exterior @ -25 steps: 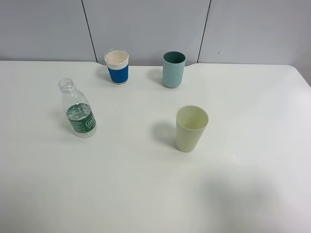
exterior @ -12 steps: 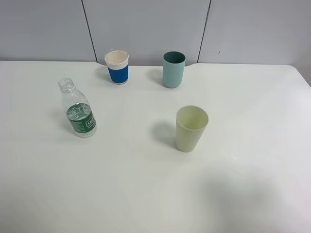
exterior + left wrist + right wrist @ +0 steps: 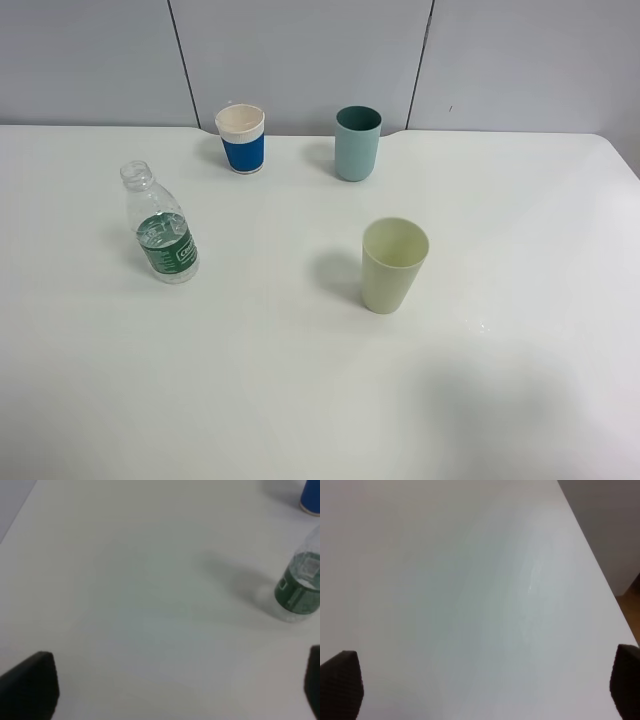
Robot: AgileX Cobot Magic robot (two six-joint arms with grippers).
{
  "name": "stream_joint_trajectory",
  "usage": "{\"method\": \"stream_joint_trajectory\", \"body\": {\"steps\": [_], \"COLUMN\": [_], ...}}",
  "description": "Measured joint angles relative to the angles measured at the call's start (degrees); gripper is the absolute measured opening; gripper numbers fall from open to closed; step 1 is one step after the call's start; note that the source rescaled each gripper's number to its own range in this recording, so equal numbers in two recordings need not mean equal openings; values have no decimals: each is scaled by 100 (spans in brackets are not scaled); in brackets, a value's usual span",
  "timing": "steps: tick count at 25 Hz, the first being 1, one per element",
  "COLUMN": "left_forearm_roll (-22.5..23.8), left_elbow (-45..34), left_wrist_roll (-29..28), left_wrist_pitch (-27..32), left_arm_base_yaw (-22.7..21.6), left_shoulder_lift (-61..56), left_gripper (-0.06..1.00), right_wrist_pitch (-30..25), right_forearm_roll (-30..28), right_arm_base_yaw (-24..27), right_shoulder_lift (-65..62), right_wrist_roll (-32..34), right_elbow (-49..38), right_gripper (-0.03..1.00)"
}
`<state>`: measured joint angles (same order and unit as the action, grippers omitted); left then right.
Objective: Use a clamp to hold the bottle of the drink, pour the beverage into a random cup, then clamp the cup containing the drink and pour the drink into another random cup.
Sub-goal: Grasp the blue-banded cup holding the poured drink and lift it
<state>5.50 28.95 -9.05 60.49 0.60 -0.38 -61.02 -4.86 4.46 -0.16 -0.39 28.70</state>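
Left gripper, right gripper: fingers spread.

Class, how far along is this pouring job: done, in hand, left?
Done: nothing; the bottle stands ungripped, holding liquid, and the yellow-green cup looks empty. In hand: nothing; left gripper and right gripper are open, empty. Left: grip the bottle, fill that cup, then pour it into the teal cup.

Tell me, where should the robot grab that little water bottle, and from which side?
Around the middle, at the green label band, with the jaws coming in level from the near-left side. The bottle stands upright and looks uncapped; its neck is narrow, while the banded body is round and widest. The open left gripper is probably best placed, being on that side.
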Motion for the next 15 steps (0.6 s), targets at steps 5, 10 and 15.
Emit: {"method": "stream_joint_trajectory", "body": {"steps": [5, 10, 15], "left_forearm_roll": [0, 0, 0], "left_elbow": [0, 0, 0], "left_wrist_roll": [0, 0, 0], "left_wrist_pitch": [0, 0, 0], "left_arm_base_yaw": [0, 0, 0], "left_shoulder_lift": [0, 0, 0], "left_gripper": [100, 100, 100], "right_wrist_pitch": [385, 1191, 2265], "right_forearm_roll": [-147, -304, -318], "right_arm_base_yaw": [0, 0, 0], "right_shoulder_lift": [321, 1389, 2575], "right_wrist_roll": [0, -5, -5], "right_elbow": [182, 532, 597], "right_gripper": [100, 100, 100]}}
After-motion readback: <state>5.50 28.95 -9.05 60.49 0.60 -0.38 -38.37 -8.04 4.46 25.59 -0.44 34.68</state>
